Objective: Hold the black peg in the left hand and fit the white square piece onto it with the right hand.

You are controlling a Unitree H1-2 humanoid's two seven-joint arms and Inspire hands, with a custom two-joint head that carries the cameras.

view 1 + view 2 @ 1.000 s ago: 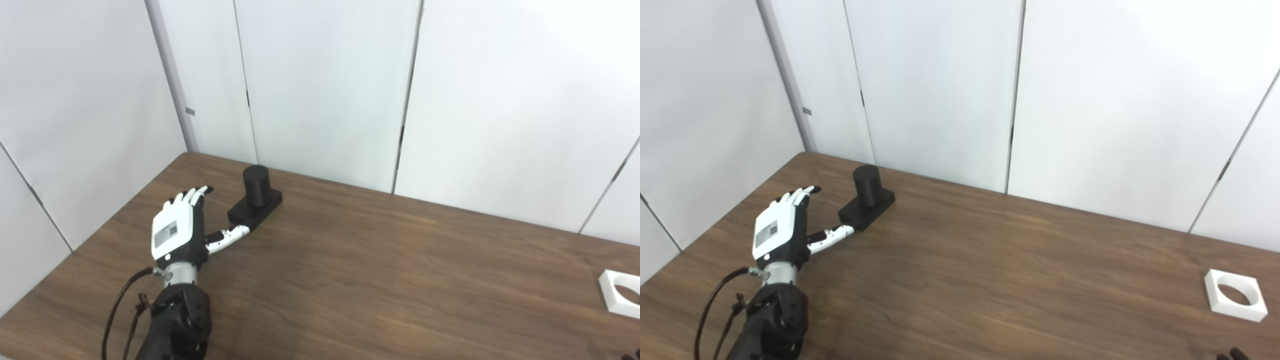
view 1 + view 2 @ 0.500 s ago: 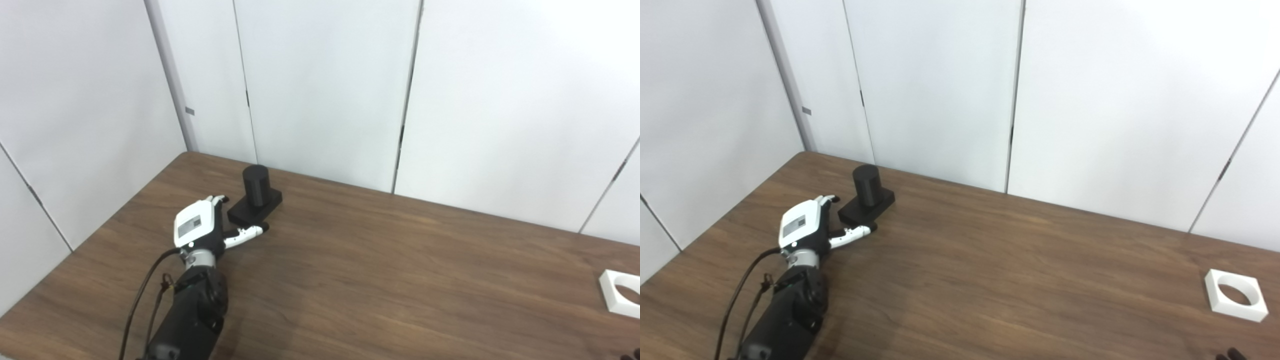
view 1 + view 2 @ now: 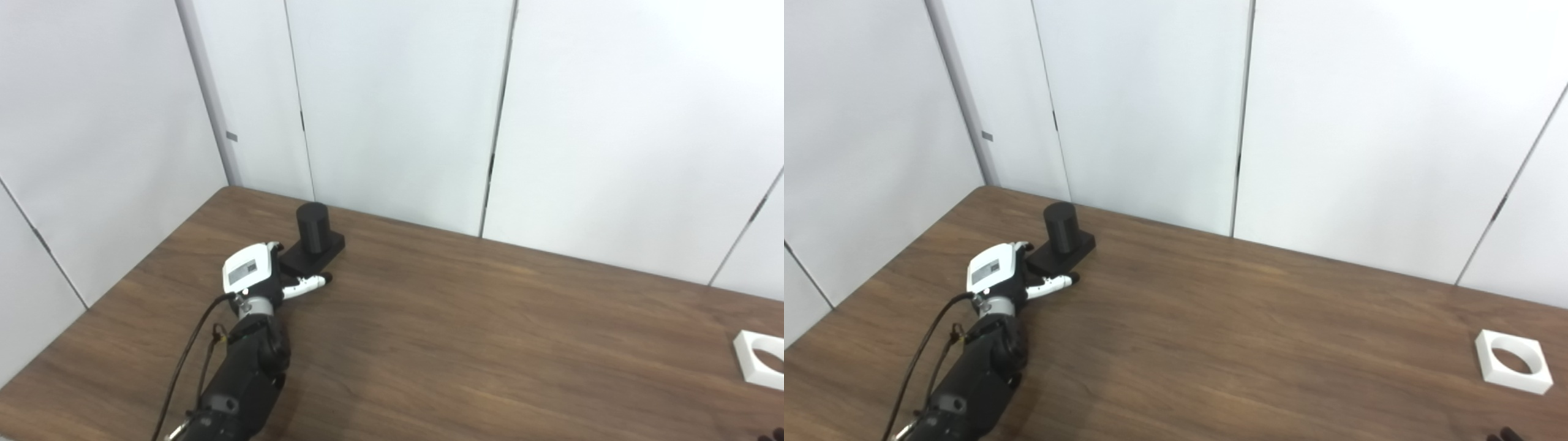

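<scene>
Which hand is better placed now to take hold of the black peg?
Left. The left hand is right beside the black peg, thumb along its base; only the right hand's fingertips show, far away.

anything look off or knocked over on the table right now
Nothing stands out. The black peg stands upright on its base near the table's far left corner, with the left hand right at the base. The white square piece lies flat at the right edge, undamaged.

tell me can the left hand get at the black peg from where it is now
Probably yes. The left hand is open right at the near edge of the black peg base, thumb along its front, and nothing on the table lies between them.
</scene>
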